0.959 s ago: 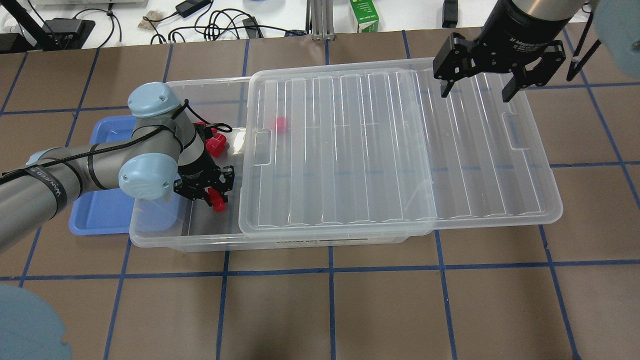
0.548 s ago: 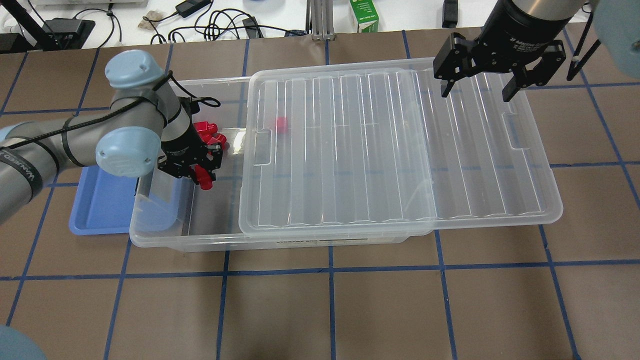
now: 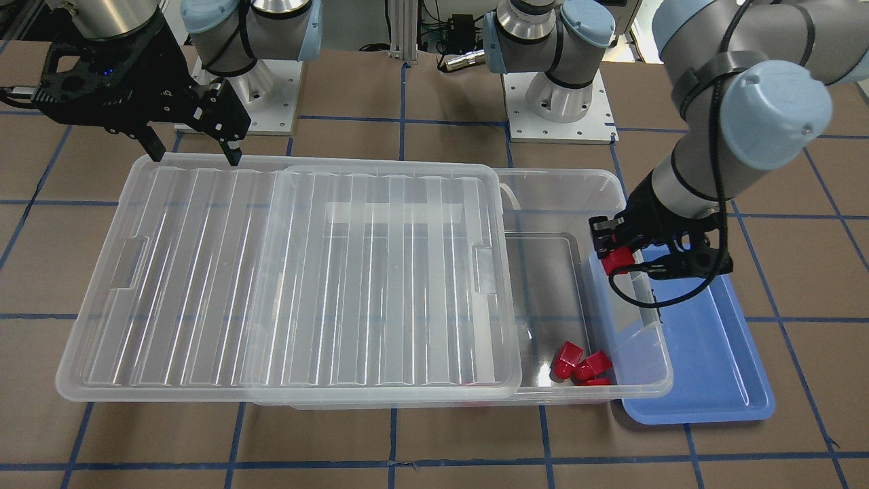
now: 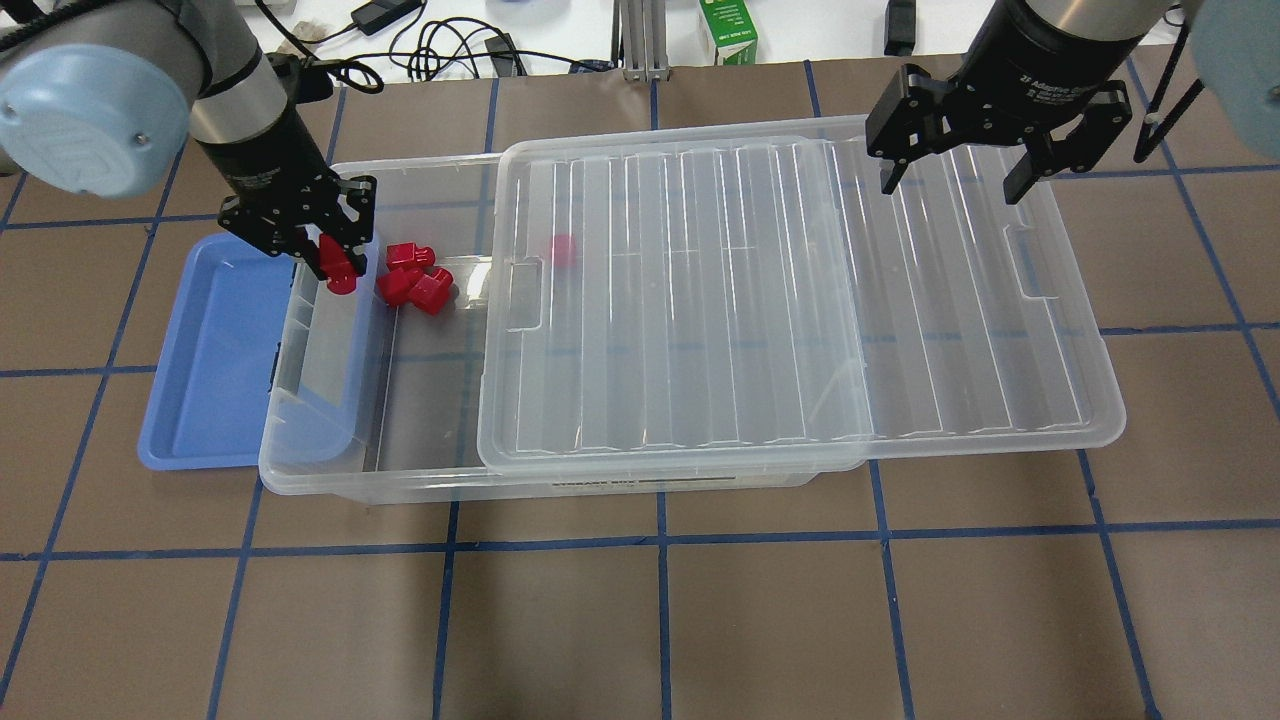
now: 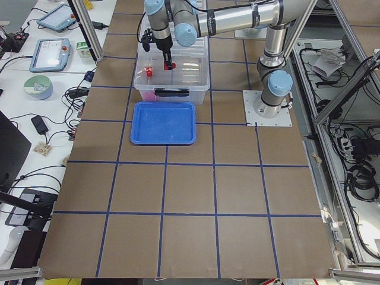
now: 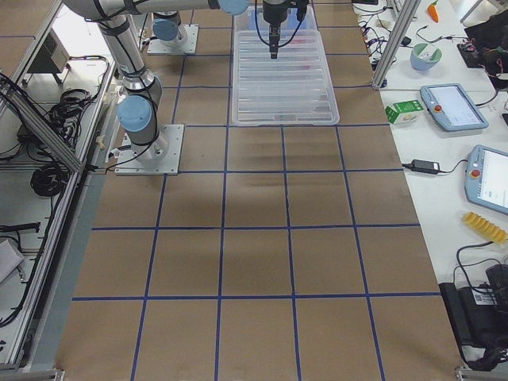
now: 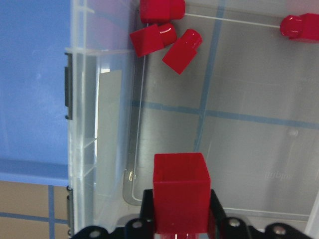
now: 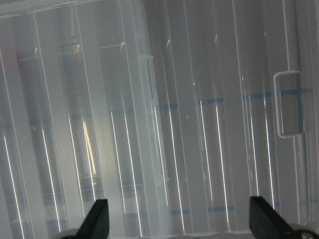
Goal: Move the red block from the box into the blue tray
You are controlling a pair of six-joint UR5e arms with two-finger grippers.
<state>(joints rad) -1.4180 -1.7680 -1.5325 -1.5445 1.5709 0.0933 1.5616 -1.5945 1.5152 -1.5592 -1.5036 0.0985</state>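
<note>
My left gripper (image 4: 335, 262) is shut on a red block (image 4: 339, 272) and holds it above the left end wall of the box (image 4: 420, 482), next to the far end of the blue tray (image 4: 215, 350). The left wrist view shows the red block (image 7: 180, 191) between the fingers, over the box floor, with the tray (image 7: 30, 84) to the left. The front view shows the same grip (image 3: 614, 258). My right gripper (image 4: 955, 178) is open and empty above the far right corner of the clear lid (image 4: 780, 300).
Three more red blocks (image 4: 413, 283) lie together in the box's open left end, and one (image 4: 563, 249) shows through the lid. The lid is slid to the right and overhangs the box. Cables and a green carton (image 4: 728, 32) lie past the table's far edge.
My left gripper has lifted a red block from the box's near part and carried it toward the far left, to the box's left wall by the tray. The right gripper has stayed still.
</note>
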